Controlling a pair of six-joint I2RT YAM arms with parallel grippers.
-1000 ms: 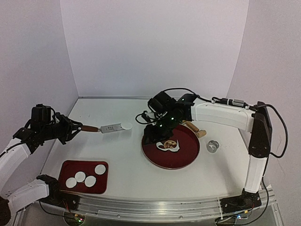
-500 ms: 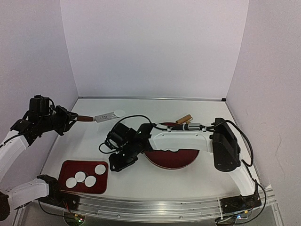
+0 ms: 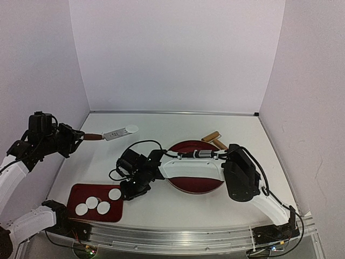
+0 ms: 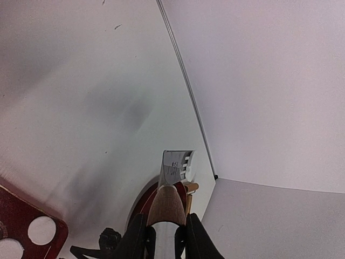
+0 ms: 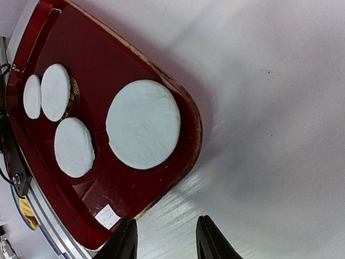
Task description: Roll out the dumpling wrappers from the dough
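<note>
At the left, the left gripper [image 3: 75, 139] holds a metal spatula with a brown wooden handle [image 3: 116, 133] over the white table [image 3: 161, 127], with a small white disc [image 3: 131, 129] on its tip. The right arm [image 3: 188, 167] reaches across a round dark red plate [image 3: 197, 186], and the right gripper [image 3: 129, 191] is just beside a rectangular dark red tray [image 3: 81, 191] with four thin round white dumpling wrappers [image 3: 92, 202]. A short wooden rolling pin [image 3: 214, 138] lies behind the plate.
</note>
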